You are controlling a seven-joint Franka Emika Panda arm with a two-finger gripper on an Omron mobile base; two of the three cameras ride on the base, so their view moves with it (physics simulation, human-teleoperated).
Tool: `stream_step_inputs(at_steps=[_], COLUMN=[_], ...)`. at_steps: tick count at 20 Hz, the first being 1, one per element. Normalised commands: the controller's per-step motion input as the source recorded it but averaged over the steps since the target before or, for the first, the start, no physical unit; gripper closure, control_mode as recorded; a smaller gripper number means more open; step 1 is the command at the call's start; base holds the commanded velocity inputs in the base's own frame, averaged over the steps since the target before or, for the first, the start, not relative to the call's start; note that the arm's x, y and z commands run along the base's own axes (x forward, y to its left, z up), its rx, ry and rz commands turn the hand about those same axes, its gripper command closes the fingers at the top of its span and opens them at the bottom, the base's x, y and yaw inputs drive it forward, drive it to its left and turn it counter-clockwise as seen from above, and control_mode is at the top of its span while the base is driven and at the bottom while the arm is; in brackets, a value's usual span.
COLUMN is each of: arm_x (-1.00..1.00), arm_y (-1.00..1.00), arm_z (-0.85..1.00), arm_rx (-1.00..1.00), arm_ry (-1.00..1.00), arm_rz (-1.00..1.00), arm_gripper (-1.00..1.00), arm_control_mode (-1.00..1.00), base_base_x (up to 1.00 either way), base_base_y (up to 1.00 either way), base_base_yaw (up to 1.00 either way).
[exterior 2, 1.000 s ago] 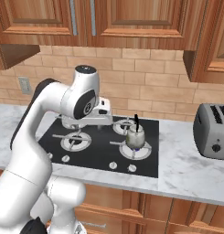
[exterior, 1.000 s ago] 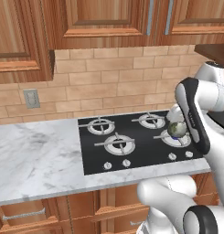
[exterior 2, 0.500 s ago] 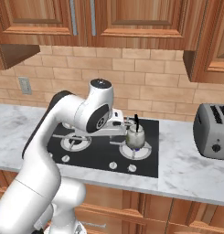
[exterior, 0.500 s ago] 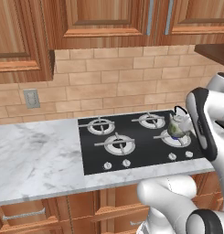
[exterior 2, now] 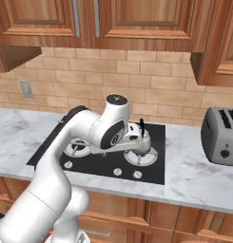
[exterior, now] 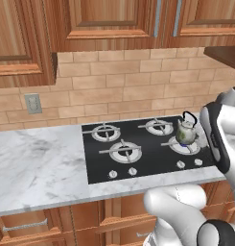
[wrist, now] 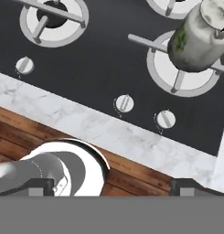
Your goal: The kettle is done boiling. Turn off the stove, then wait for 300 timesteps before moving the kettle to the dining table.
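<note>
The squat grey-green kettle [exterior: 186,132] with its thin black arched handle stands upright on the near right burner of the flat black stove [exterior: 138,160], behind the row of silver knobs [wrist: 125,103].

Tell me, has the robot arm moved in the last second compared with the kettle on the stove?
Yes. In the right base view the arm's upper joint has swung right, closing on the kettle, which sits on the same front burner of the stove.

arm swung right | now lower, nearer kettle [exterior 2: 142,143]
</note>
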Motion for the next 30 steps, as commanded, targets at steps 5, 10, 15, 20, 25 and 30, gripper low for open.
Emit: stream_step_inputs(at_steps=[5, 10, 15, 20, 25, 30], arm_x=[0.0, 0.17, 0.28, 0.33, 0.24, 0.18], arm_y=[-0.34, -0.24, -0.18, -0.11, -0.09, -0.12], arm_z=[-0.31, -0.38, -0.37, -0.35, -0.3, -0.27], arm_rx=[-0.04, -0.03, -0.02, -0.01, 0.0, 0.0], arm_ry=[0.0, 0.0, 0.0, 0.0, 0.0, 0.0], arm_rz=[0.06, 0.06, 0.02, 0.0, 0.0, 0.01], arm_gripper=[-1.0, -1.0, -1.0, -1.0, -1.0, -1.0], arm_control_mode=[-1.0, -1.0, -1.0, -1.0, -1.0, -1.0], base_base_x=[0.0, 0.0, 0.0, 0.0, 0.0, 0.0], base_base_y=[0.0, 0.0, 0.0, 0.0, 0.0, 0.0], base_base_yaw=[0.0, 0.0, 0.0, 0.0, 0.0, 0.0])
